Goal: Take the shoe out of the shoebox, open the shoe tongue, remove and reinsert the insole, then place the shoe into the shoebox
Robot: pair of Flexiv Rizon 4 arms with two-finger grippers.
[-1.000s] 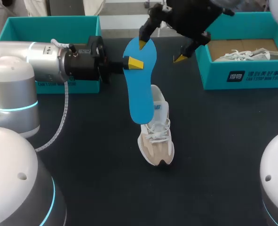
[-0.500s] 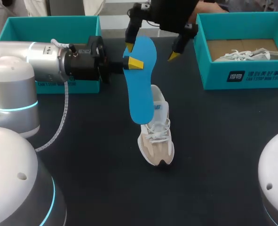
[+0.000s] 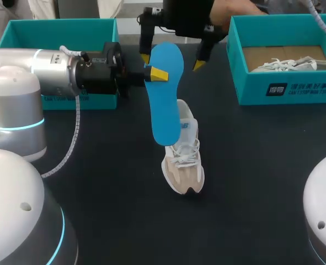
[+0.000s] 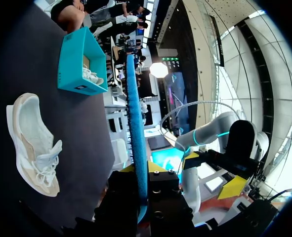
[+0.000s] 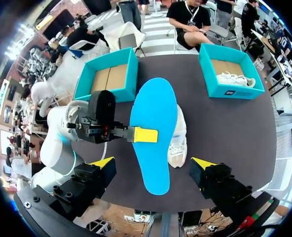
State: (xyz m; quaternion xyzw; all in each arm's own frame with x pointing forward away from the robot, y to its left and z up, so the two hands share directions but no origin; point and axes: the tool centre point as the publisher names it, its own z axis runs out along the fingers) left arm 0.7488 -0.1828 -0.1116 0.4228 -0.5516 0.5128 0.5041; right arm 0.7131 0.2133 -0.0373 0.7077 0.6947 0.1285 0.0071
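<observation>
Dark table [image 3: 251, 182], teal shoebox [image 3: 287, 91], shoe [image 3: 185, 168]; insole [image 3: 165, 105] in left gripper [image 3: 154, 73]; right gripper [image 3: 171, 61] wide.

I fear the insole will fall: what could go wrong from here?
The left tool pinches the blue insole only at one edge, so it may pivot or slip. The open right tool straddles one end of the insole and could knock it while closing. A dropped insole would likely land on the sneaker below.

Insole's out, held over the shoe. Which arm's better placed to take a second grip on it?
Right, probably. The right gripper is open, with a finger on either side of the insole at its end away from the shoe. The left gripper is shut on the insole's edge, so it is occupied.
</observation>
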